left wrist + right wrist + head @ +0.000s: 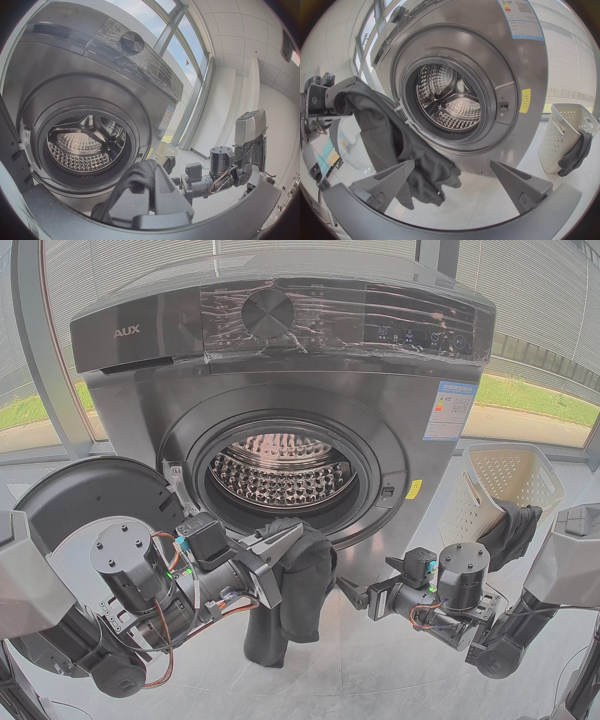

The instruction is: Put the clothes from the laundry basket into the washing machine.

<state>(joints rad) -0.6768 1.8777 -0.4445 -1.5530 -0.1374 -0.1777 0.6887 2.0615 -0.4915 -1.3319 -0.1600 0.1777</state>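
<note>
Just below and in front of the open drum mouth [281,480] of the washing machine [281,384], the left gripper [284,539] is pressed together on a bunched fold of a dark garment [306,596]. Most of the cloth hangs from that pinch, lower than the drum mouth's bottom rim, with its tail reaching towards the floor. To the left of the drum mouth, the round door [81,502] stands swung wide open. Below and to the right of the drum mouth, the right gripper [451,165] has its fingers spread wide with nothing between them, near the hanging cloth but apart from it. Further right of the drum mouth, a pale laundry basket [500,484] stands on the floor, with a second dark garment [515,530] draped over its rim. The step in hand appears to be bringing the open right gripper to the hanging garment to take hold of it. Feeding the garment into the drum after that likely means raising it first, so the hanging tail clears the bottom rim and seal. The cloth should then go deep past the rim before release, so nothing trails out. Soft cloth will drag and fold, so a slow entry near the centre of the drum mouth, away from the hinge side, should avoid snagging. The right gripper is best closed on the hanging cloth before the left one lets go.
</note>
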